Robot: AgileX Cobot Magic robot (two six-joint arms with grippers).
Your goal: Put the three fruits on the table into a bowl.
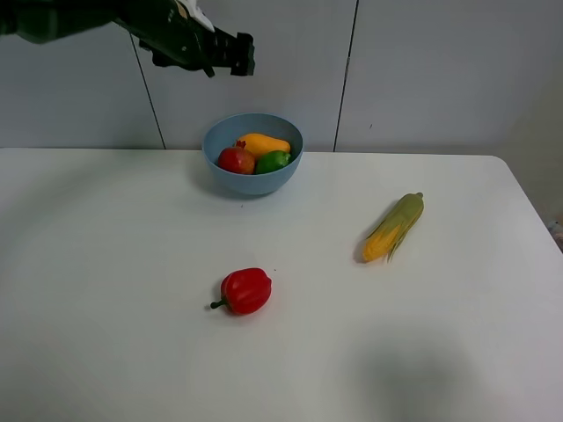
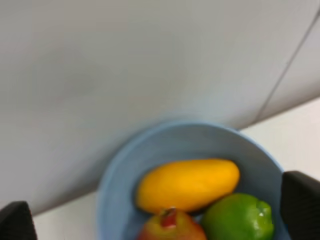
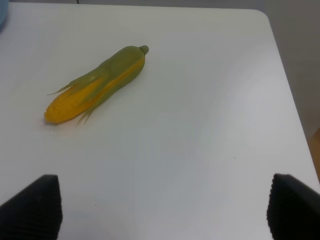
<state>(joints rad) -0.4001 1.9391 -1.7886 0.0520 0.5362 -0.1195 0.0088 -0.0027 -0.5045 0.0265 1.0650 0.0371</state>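
Note:
The light-blue bowl [image 1: 255,182] stands at the back of the table. In it lie the orange-yellow mango [image 1: 264,142], the dark-red pomegranate-like fruit [image 1: 236,160] and the green lime [image 1: 274,162]. My left gripper [image 1: 244,54] hangs open and empty above and a little behind the bowl. The left wrist view shows the bowl [image 2: 115,175], the mango [image 2: 187,184], the lime [image 2: 239,217] and the red fruit [image 2: 172,227] between my left gripper's [image 2: 159,212] spread fingers. My right gripper [image 3: 164,207] is open and empty over bare table; it is out of the high view.
A red bell pepper [image 1: 245,291] lies at the table's middle front. A corn cob in its husk [image 1: 394,227] lies to the right, also in the right wrist view [image 3: 95,85]. A grey wall stands right behind the bowl.

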